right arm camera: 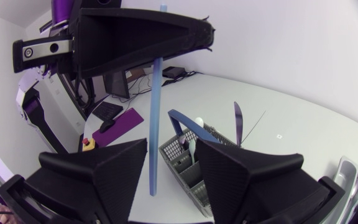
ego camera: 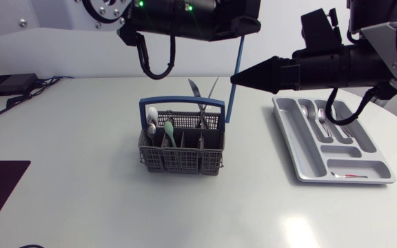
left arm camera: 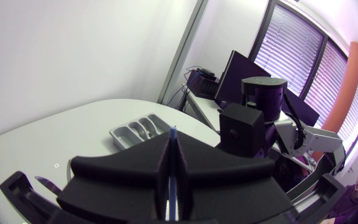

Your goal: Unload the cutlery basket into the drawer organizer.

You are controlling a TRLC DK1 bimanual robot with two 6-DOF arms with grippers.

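Fingers first, head view: left gripper [ego camera: 248,27] sat high above the table, clenched on the top end of a thin blue stick [ego camera: 231,103]. I couldn't tell what kind of utensil it was. The stick hung near-vertical, its lower end just beside the cutlery basket [ego camera: 181,145] handle and clear of the compartments. Right gripper [ego camera: 236,79] came in level from the right, tip at the stick's mid-length, so the approach axis was roughly square to the stick's long axis. Finger gap wasn't readable from above. Drawer organizer [ego camera: 374,155] lay on the right arm's side, well apart from the basket, so the right arm was the nearer one for the drop.

Left wrist view: the left gripper's [left arm camera: 169,155] two wedges were pressed together, with only a blue sliver of the stick [left arm camera: 173,132] poking out ahead of them. The organizer [left arm camera: 118,132] was far ahead across the table.

Right wrist view: right gripper [right arm camera: 171,146] fingers were spread. The stick [right arm camera: 157,93] stood upright in the gap, closer to one finger than the other, with no two-sided contact visible. The left gripper [right arm camera: 207,34] clamped it from above, and the basket [right arm camera: 185,158] was beyond and below.

Judgement: handover was staged but not done. The right gripper needed to centre on the stick and close before the left let go.
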